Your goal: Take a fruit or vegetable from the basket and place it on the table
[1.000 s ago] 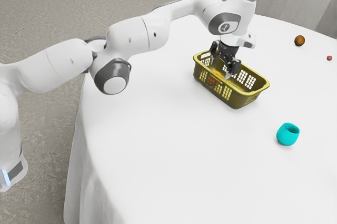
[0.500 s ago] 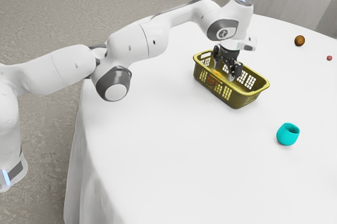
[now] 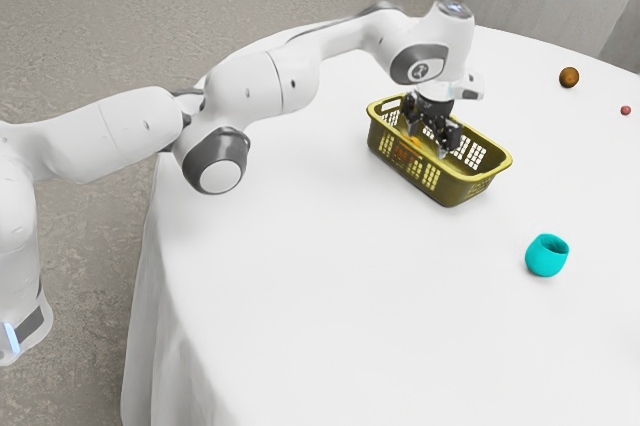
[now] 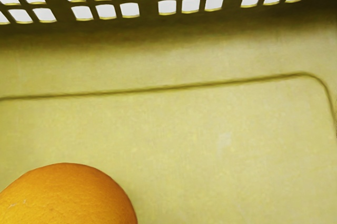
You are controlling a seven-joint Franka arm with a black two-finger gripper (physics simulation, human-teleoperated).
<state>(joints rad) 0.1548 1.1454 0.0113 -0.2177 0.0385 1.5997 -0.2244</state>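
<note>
Gripper (image 3: 427,144), exterior view: lowered into the basket (image 3: 465,189), fingers apart.
Table (image 3: 300,296), exterior view: holds the basket, a cup (image 3: 545,258), a brown ball (image 3: 569,77) and a small red ball (image 3: 626,110).
Orange (image 4: 68,197), wrist view: on the basket's floor, at the wrist view's lower edge, probably the target.
Done: the reach into the basket, by my judgement.
Left: close on the orange, lift it clear of the rim, set it on the table.
</note>
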